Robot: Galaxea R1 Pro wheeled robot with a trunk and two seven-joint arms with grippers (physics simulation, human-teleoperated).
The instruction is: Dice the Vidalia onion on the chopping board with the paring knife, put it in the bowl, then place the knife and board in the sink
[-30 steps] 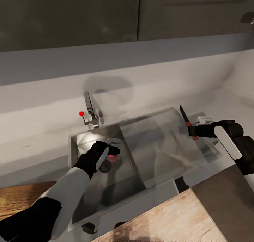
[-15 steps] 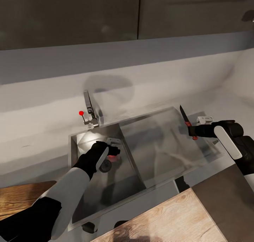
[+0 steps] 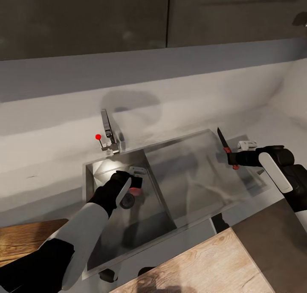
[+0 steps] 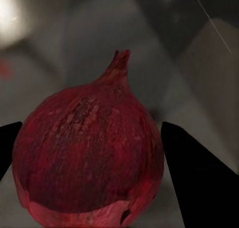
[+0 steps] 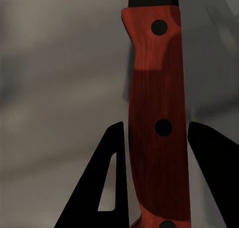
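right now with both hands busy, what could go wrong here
The left gripper is down in the sink with its fingers either side of the onion; a round bulb could roll or squirt free on closing. The right gripper holds the paring knife point-up, so swinging it carelessly risks striking the faucet.

Deep red, finely streaked onion (image 4: pixel 87 158); reddish-brown knife handle (image 5: pixel 157 123) with black rivets.
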